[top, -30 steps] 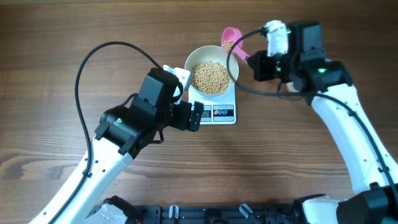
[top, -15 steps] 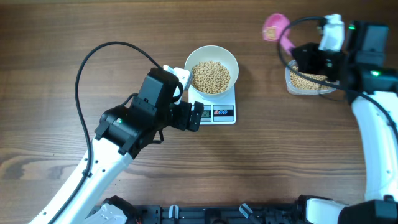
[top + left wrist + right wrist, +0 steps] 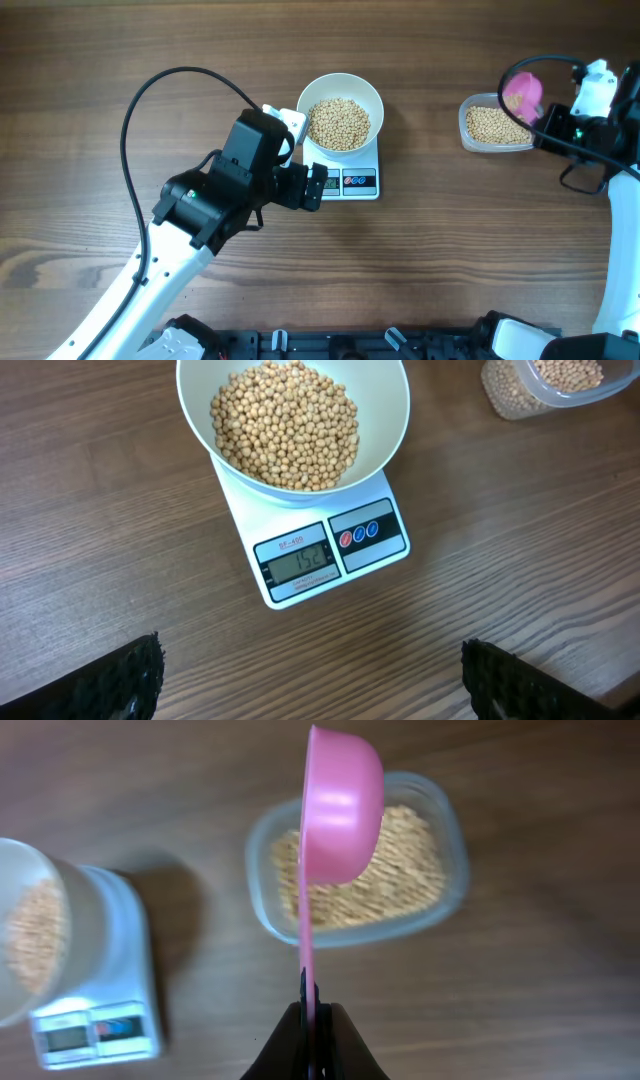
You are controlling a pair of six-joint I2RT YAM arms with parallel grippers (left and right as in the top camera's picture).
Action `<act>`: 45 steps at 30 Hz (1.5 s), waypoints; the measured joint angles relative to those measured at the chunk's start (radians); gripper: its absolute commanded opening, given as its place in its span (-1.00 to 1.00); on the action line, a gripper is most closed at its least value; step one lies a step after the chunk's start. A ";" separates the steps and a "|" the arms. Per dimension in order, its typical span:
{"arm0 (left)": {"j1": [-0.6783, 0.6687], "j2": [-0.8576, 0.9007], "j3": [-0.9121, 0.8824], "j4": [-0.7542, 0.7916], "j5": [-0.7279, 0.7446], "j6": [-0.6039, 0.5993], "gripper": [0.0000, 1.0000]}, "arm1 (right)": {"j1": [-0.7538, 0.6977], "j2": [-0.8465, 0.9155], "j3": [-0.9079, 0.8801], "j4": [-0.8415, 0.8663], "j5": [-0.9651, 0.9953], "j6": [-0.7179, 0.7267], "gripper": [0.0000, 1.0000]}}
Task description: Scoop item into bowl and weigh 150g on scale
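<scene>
The white bowl point(image 3: 341, 88) stands on the small white scale point(image 3: 358, 183), heaped with tan beans point(image 3: 338, 123). In the left wrist view the bowl point(image 3: 390, 430) and its beans point(image 3: 285, 422) sit on the scale point(image 3: 330, 550), whose display shows digits. My left gripper point(image 3: 316, 187) hovers just left of the scale's front, open, with nothing between its fingers point(image 3: 130, 678). My right gripper point(image 3: 553, 125) is shut on the handle of a pink scoop point(image 3: 523, 92). The scoop point(image 3: 343, 805) is turned on its side over the clear tub point(image 3: 455, 870).
The clear plastic tub point(image 3: 470, 125) at the right holds more beans point(image 3: 492, 125). A black cable point(image 3: 130, 120) loops from the left arm across the wooden table point(image 3: 450, 250). The right arm's cable point(image 3: 580, 180) hangs near the right edge.
My right arm has swung the pink scoop from the bowl's far right rim over to above the clear tub. The left arm, bowl and scale have not moved.
</scene>
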 measured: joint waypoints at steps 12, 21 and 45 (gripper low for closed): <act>0.000 0.000 0.000 0.000 0.000 0.000 1.00 | 0.066 0.000 0.000 -0.025 0.247 -0.086 -0.91; 0.000 0.000 0.000 0.000 0.000 0.000 1.00 | 0.239 0.000 0.000 -0.025 0.394 -0.131 -0.91; 0.000 0.000 0.000 0.000 0.000 0.000 1.00 | 0.308 0.023 0.000 -0.069 0.550 -0.163 -0.91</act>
